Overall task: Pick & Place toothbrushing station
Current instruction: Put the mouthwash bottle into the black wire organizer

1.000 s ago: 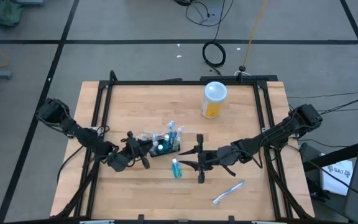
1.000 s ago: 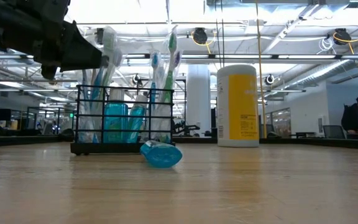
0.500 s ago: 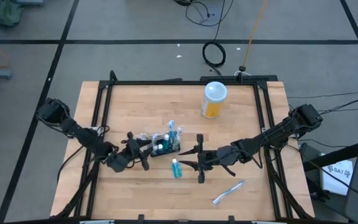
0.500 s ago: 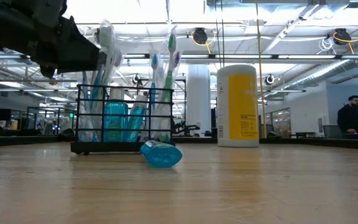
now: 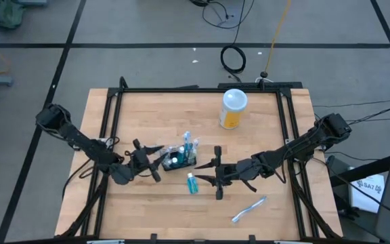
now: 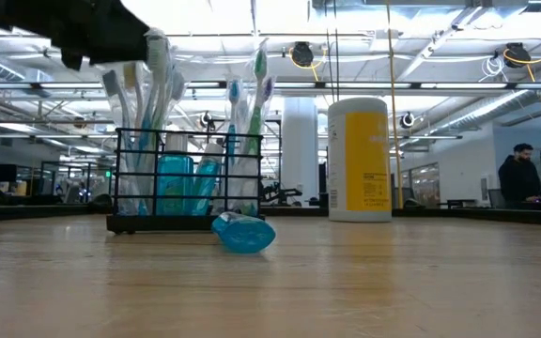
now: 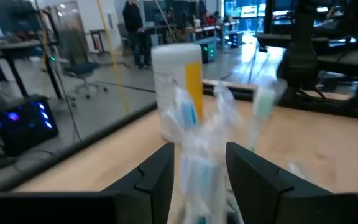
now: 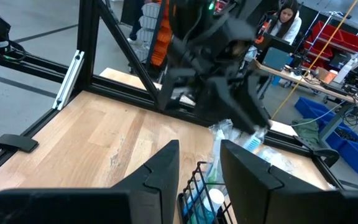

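The black wire-mesh basket (image 5: pixel 180 161) stands mid-table with several toothbrushes (image 6: pixel 247 103) and teal tubes upright in it. My left gripper (image 5: pixel 153 163) is open just left of the basket, up at the height of the brush tops. In the left wrist view its fingers stand on either side of the blurred brushes (image 7: pixel 204 124), and I see no touch. One teal tube (image 5: pixel 192 183) lies on its side on the table near the basket. My right gripper (image 5: pixel 217 173) waits open to the basket's right, nothing between its fingers (image 8: pixel 199 162). A loose toothbrush (image 5: pixel 249 209) lies near the front right.
A yellow-and-white canister (image 5: pixel 233 108) stands upright toward the far edge, right of centre. A black frame rail (image 5: pixel 181 89) runs round the tabletop. Bare wood lies at the near left and the far left. A person (image 6: pixel 519 178) is in the room beyond.
My left gripper has opened. It has then risen a little. The basket, the lying tube and my right arm have kept still.
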Robot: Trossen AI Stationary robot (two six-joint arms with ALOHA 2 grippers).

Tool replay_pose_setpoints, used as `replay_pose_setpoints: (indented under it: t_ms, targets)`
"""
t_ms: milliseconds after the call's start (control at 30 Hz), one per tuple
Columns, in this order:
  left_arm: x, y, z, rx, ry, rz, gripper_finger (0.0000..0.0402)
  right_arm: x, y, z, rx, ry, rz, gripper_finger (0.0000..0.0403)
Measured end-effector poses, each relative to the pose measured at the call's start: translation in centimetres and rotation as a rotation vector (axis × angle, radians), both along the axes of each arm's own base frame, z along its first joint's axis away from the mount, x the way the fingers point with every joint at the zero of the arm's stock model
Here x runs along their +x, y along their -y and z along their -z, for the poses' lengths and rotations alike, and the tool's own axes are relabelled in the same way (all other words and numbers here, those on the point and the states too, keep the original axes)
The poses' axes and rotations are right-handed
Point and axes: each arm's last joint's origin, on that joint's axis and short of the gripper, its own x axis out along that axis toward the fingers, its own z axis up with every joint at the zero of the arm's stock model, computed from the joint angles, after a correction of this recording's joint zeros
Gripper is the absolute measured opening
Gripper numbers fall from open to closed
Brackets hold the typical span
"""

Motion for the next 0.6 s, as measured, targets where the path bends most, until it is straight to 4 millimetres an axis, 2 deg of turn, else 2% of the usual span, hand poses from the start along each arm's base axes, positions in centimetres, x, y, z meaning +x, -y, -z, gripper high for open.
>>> replay_pose_setpoints:
  t_ms: [267, 433, 600]
  targets:
    - [-0.2, -0.1, -5.4, 0.07, 0.049, -0.017, 0.0152, 0.0, 0.0, 0.3, -0.014, -0.022, 0.0, 0.0112]
    - [-0.5, 0.2, -8.8, 0.082, 0.097, 0.032, 0.0152, 0.0, 0.0, 0.2, -0.072, -0.021, -0.009, 0.0112]
    - [-0.8, 0.8, -9.5, 0.096, 0.098, 0.075, 0.0152, 0.1, 0.2, 0.2, -0.061, -0.014, -0.005, 0.0112]
